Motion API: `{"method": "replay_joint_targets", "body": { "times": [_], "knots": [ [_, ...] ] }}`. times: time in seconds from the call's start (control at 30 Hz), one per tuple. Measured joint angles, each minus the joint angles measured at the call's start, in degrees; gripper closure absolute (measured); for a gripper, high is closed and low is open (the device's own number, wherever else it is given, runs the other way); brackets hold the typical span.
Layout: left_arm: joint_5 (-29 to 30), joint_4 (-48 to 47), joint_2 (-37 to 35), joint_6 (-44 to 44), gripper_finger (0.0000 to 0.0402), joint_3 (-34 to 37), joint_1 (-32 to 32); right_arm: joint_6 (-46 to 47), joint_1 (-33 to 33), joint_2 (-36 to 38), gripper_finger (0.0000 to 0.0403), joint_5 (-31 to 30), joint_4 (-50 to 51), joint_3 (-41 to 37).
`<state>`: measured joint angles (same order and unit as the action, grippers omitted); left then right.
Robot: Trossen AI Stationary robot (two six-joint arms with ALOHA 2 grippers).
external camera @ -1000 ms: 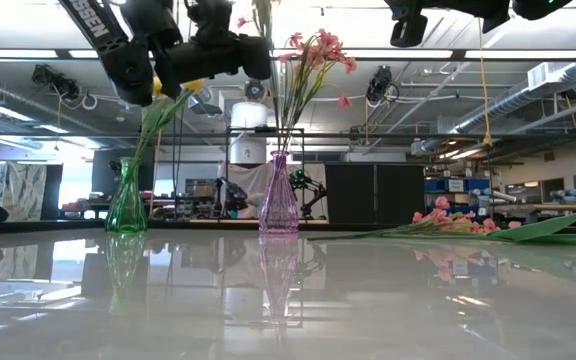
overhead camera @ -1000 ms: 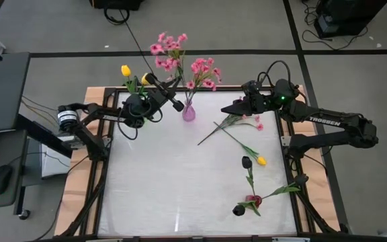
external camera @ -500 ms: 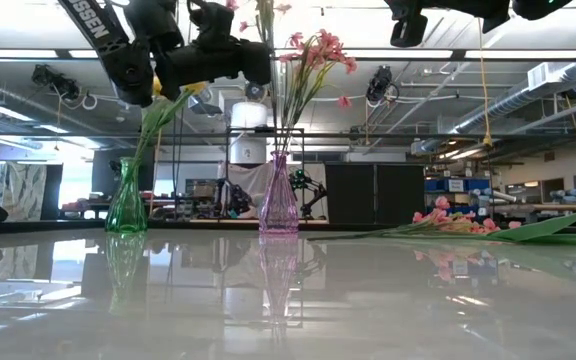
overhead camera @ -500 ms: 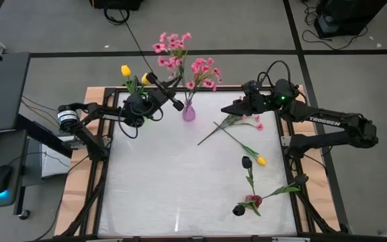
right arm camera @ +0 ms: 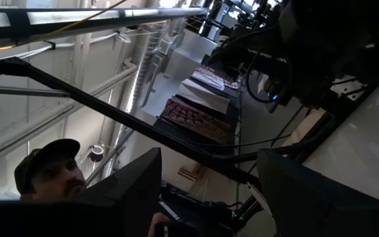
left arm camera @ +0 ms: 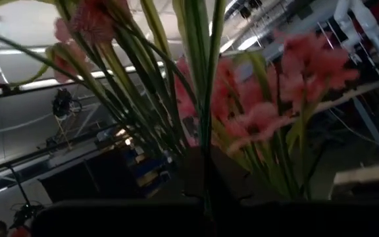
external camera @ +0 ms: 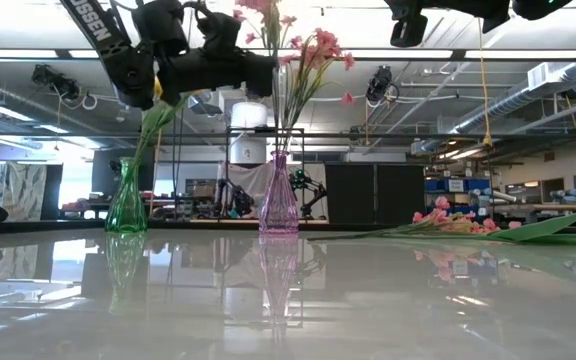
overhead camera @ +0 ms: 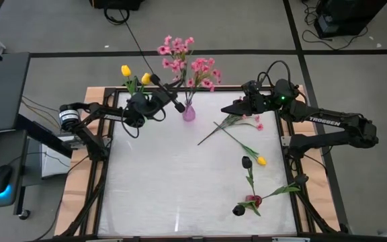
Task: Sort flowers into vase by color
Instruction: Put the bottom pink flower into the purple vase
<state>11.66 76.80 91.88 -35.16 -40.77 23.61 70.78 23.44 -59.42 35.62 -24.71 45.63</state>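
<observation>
Since a second ago my left gripper [overhead camera: 178, 105] has carried its pink spray [overhead camera: 175, 52] a bit toward the right arm, so the blossoms now sit nearly over the purple vase [overhead camera: 189, 112] at the back edge of the table [overhead camera: 180, 181]. Jaws are pinched shut on the stem, and from the low view the spray's stem reaches down to the vase mouth [external camera: 279, 155], beside the pink flowers [external camera: 320, 50] already in it. Green vase [external camera: 126, 200] next to it holds the yellow tulips [overhead camera: 125, 70].

Right gripper [overhead camera: 228, 109] hasn't budged, parked above the table's back right with its jaws spread wide and nothing in them. Just below it another pink spray [overhead camera: 247, 121] lies flat on the table. Further forward there's a yellow tulip [overhead camera: 261, 160] with a dark tulip [overhead camera: 246, 162] just beside it, and more dark tulips [overhead camera: 247, 204] nearer the front right.
</observation>
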Motion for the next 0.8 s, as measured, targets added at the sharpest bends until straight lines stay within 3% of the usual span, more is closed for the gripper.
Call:
{"method": "replay_joint_targets", "body": {
  "times": [0.8],
  "knots": [
    [0.02, -7.74, 0.02, 0.02, 0.0392, 0.0, -0.11, 0.0, -0.01, 0.0, 0.0145, 0.0, 0.0, 0.0]
  ]
}}
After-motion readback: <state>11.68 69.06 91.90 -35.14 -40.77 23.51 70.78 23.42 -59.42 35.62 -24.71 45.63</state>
